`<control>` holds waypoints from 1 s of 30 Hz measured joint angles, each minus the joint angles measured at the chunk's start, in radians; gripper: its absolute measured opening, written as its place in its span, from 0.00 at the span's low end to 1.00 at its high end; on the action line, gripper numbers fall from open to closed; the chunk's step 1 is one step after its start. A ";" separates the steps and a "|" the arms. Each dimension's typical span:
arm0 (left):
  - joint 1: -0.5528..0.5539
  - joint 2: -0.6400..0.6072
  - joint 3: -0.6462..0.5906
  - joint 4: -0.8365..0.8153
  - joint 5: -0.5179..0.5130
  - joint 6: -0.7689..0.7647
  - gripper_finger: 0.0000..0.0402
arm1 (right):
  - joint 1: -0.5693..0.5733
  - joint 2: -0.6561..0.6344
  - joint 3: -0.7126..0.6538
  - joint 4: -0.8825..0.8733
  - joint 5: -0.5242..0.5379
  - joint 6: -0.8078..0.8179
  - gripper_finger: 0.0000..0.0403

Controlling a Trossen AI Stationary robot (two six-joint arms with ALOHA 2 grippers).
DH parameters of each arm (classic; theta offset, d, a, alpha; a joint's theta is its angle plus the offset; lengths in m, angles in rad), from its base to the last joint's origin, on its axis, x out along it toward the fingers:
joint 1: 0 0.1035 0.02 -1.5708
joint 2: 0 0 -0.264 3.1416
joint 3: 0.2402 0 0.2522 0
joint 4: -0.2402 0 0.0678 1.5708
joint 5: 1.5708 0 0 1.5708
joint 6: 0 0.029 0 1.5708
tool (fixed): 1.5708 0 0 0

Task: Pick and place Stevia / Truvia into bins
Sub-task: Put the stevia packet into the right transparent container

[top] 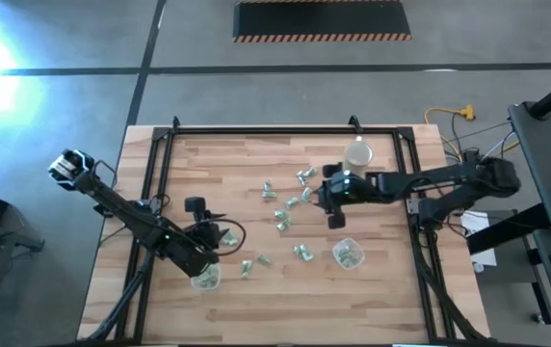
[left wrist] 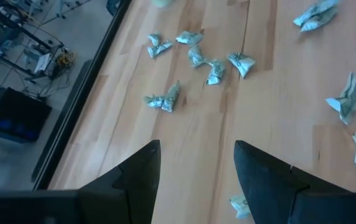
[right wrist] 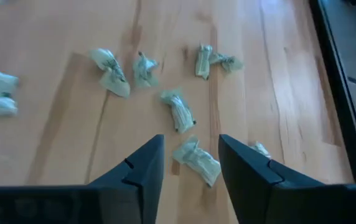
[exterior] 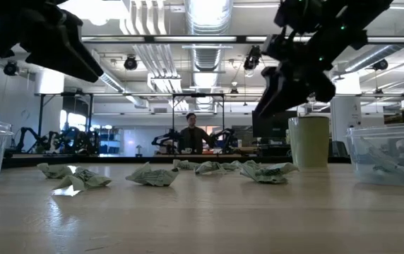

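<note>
Stevia sachets (top: 282, 214) lie crumpled across the middle of the wooden table (top: 391, 299). From above, the left gripper (top: 220, 229) reaches in from nine o'clock, fingers spread and empty, just beside a clear bin (top: 205, 278) holding sachets. The right gripper (top: 332, 204) comes from three o'clock; below it a second clear bin (top: 349, 254) holds sachets, a beige cup (top: 357, 153) at twelve. Right wrist view: its parted fingers (right wrist: 142, 171) flank a sachet (right wrist: 196, 161), unclamped.

overhead, table-level, two wrist views, shared table (top: 256, 299)
</note>
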 joint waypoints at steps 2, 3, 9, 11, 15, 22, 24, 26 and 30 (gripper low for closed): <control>0.000 -0.007 0.000 0.006 -0.002 0.000 0.47 | -0.009 0.052 0.027 -0.001 0.002 -0.021 0.38; 0.000 -0.009 0.001 0.008 -0.002 0.000 0.47 | -0.015 0.075 0.042 -0.011 0.003 -0.030 0.39; 0.000 -0.013 0.001 0.012 -0.002 0.000 0.47 | -0.062 0.229 0.170 -0.180 -0.023 -0.058 0.43; 0.000 -0.013 0.001 0.011 -0.002 0.000 0.47 | -0.079 0.281 0.225 -0.249 -0.044 -0.058 0.45; 0.000 -0.013 0.001 0.008 -0.002 0.000 0.47 | -0.114 0.363 0.332 -0.353 -0.098 -0.064 0.48; 0.000 -0.013 0.001 0.007 -0.001 0.000 0.47 | -0.145 0.471 0.455 -0.447 -0.114 -0.129 0.48; 0.000 -0.013 0.001 0.007 -0.001 0.000 0.47 | -0.153 0.496 0.468 -0.450 -0.136 -0.144 0.48; 0.000 -0.013 0.001 0.007 0.000 0.000 0.47 | -0.162 0.508 0.473 -0.448 -0.162 -0.158 0.48; 0.000 -0.013 0.001 0.006 0.001 0.000 0.47 | -0.178 0.518 0.466 -0.453 -0.168 -0.162 0.48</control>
